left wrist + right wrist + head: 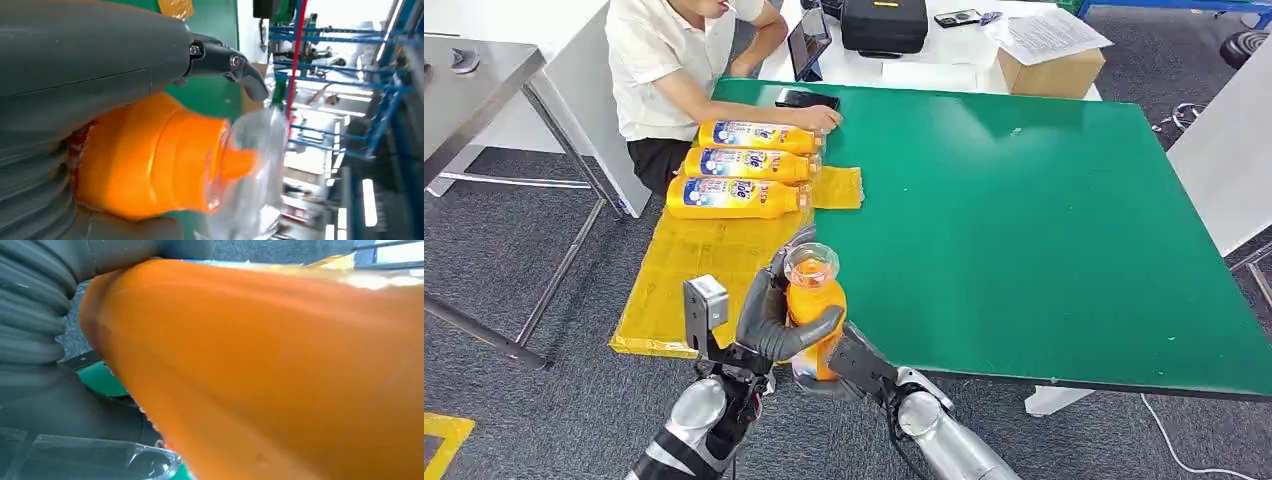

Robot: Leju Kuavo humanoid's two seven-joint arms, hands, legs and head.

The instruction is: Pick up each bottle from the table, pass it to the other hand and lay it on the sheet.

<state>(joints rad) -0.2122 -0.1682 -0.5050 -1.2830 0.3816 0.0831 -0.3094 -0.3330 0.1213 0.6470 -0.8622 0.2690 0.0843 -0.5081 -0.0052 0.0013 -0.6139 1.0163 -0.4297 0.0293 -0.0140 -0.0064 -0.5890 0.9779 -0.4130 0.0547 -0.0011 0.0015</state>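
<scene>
An orange bottle (pixel 815 297) with a clear cap stands upright in the air over the front left edge of the green table (pixel 1044 220). My left hand (pixel 769 322) wraps around its body, thumb across the front. My right hand (pixel 856 366) grips its lower part from behind and below. The left wrist view has the bottle (pixel 150 160) lying between the grey thumb and dark fingers of my left hand (pixel 75 50). Close up in the right wrist view, the bottle (pixel 275 365) presses against my right hand (pixel 35 305). Three more bottles (pixel 736 197) lie side by side on the yellow sheet (pixel 684 280).
A person sits at the far left of the table with a hand (pixel 819 118) by a black phone (pixel 807 98), close to the lying bottles. A cardboard box (pixel 1054 70) and a black case (pixel 884 25) stand beyond. A metal table (pixel 474 80) is at left.
</scene>
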